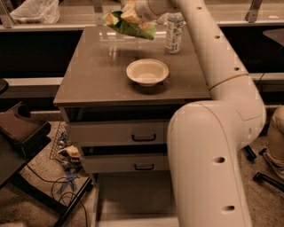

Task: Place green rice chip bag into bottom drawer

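Observation:
The green rice chip bag (128, 24) hangs in the air above the far part of the cabinet top, held at its upper end by my gripper (132, 9), which is shut on it near the top edge of the view. The bag is crinkled, green, with orange-tan patches. The bottom drawer (133, 195) is pulled out at floor level below the two upper drawers, its flat grey floor showing. My arm partly covers its right side.
A cream bowl (147, 72) sits mid cabinet top (88, 75). A bottle (173, 32) stands at the back right. Two upper drawers with black handles (143, 138) are shut. Cables and clutter (66, 155) lie on the floor at left, by a dark chair.

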You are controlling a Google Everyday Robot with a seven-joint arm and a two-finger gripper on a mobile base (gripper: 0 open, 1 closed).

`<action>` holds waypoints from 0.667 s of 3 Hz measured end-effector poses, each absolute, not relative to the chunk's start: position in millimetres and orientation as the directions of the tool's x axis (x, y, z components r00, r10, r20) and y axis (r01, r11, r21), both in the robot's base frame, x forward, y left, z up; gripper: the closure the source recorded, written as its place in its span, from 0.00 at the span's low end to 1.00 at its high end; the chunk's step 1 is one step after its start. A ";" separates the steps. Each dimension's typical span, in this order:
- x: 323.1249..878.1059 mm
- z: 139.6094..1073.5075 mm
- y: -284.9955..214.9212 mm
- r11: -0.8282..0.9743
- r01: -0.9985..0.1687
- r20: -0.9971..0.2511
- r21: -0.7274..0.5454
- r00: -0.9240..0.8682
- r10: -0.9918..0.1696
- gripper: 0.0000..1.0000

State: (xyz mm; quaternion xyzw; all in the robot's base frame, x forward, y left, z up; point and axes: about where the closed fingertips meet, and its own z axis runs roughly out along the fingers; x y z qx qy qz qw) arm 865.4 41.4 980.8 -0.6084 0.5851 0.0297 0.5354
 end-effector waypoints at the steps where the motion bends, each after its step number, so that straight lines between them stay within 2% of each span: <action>1: 850.2 1022.7 -3.8 0.319 -0.688 -0.654 -0.652 0.298 -0.695 1.00; 2: 822.5 1062.7 -50.9 0.410 -0.623 -0.675 -0.666 0.269 -0.687 1.00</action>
